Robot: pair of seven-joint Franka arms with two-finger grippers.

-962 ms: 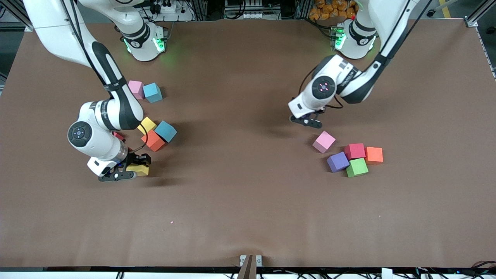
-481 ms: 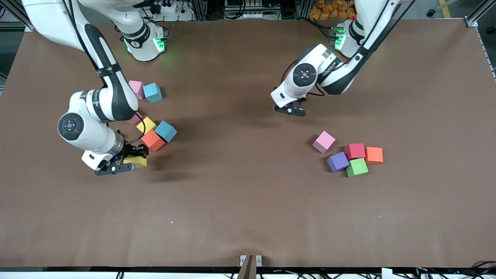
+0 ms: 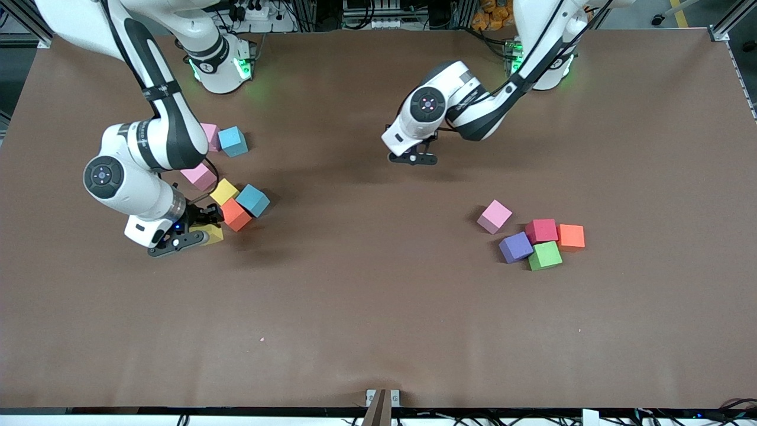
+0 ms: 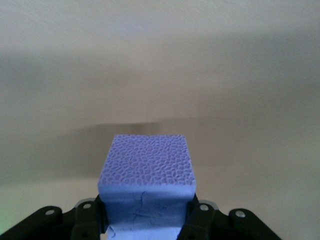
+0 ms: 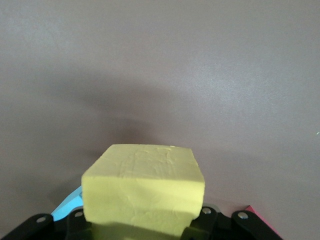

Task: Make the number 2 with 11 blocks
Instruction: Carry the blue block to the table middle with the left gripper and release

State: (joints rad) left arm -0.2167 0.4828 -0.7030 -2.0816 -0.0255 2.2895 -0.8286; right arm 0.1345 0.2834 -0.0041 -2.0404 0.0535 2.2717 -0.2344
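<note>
My right gripper (image 3: 195, 232) is shut on a yellow block (image 5: 145, 185), which hangs well above the table beside an orange block (image 3: 236, 214), a second yellow block (image 3: 224, 191) and a pink block (image 3: 198, 176). My left gripper (image 3: 414, 158) is shut on a purple block (image 4: 146, 170) and hangs over bare table near the middle; the hand hides that block in the front view. Toward the left arm's end lie a pink block (image 3: 494, 216), a purple block (image 3: 516, 247), a red block (image 3: 542, 231), an orange block (image 3: 571, 236) and a green block (image 3: 544, 255). No number 2 shows.
Two light-blue cubes lie among the blocks at the right arm's end, one (image 3: 253, 200) against the orange block, the other (image 3: 232, 141) beside a pink block (image 3: 208, 135) half hidden by the right arm. Brown table (image 3: 378, 307) spreads wide toward the front camera.
My left gripper has carried the purple block away from the block group, toward the bases and the right arm's end. My right gripper has drifted with the yellow block closer to the orange block.
</note>
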